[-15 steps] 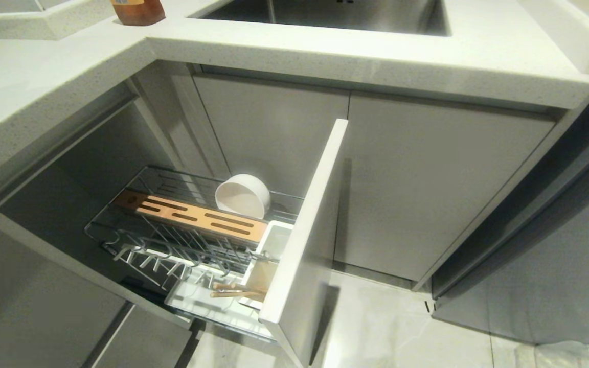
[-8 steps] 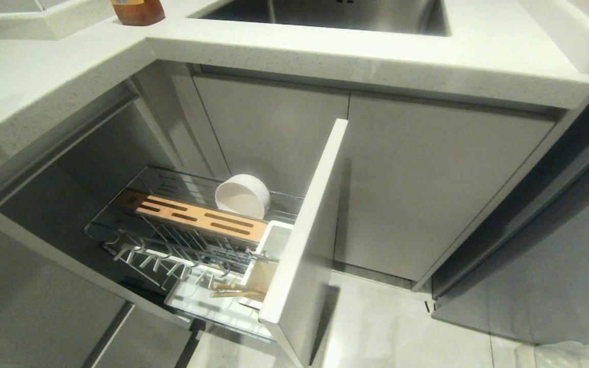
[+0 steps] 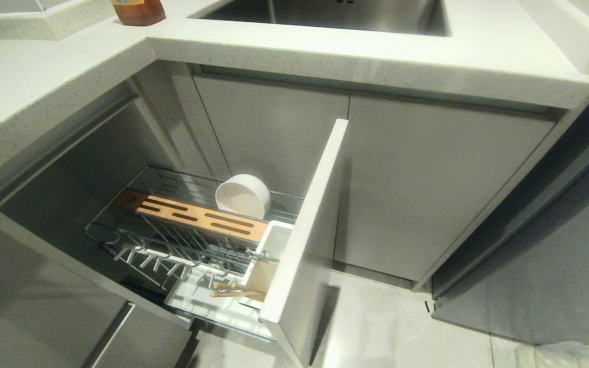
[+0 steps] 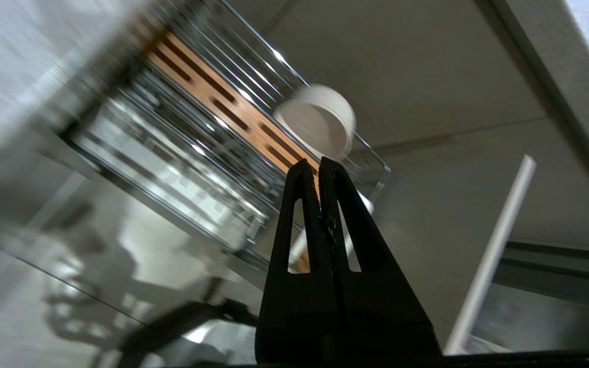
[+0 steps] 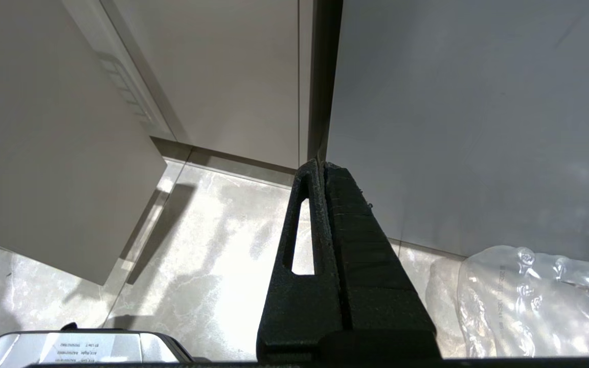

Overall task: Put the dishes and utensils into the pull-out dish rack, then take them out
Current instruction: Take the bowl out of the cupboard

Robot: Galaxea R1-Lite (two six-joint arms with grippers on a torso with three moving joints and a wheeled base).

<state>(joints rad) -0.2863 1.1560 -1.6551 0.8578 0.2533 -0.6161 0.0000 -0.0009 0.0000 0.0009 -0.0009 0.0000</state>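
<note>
Cream-white and tipped on its side, the bowl (image 3: 243, 196) sits at the far end of the pull-out dish rack (image 3: 192, 240), mouth turned toward the near left, leaning just behind the slotted wood strip (image 3: 192, 216) that runs the length of the basket. Nearer, down by the tall white front panel (image 3: 307, 230), the chopsticks (image 3: 233, 290) rest in the white utensil cup (image 3: 274, 245), leaning out of it to the left over the drip tray. No pink plate and no dark fork or spoon show anywhere, so the load looks only partly done, or the unloading is already under way; hard to call from here. Now the left gripper (image 4: 319, 164): fingers pressed tight together, nothing between them, hanging above and to the left of the rack. From its own camera the bowl (image 4: 320, 122) lies straight beyond the fingertips, with the wood strip (image 4: 223, 99) running slantwise across the line of approach. That is the relation to watch: the bowl's rim faces roughly toward this arm, so the fingers would need to part and come over the strip to pinch that rim. The right gripper (image 5: 321, 164) is parked low over the pale floor (image 5: 212, 245), fingers closed and empty, beside a clear plastic bag (image 5: 529, 301) and well away from the rack; the left arm is plainly the nearer one. Above it all runs the speckled white bench (image 3: 376, 56) with its sink (image 3: 335, 13).
</note>
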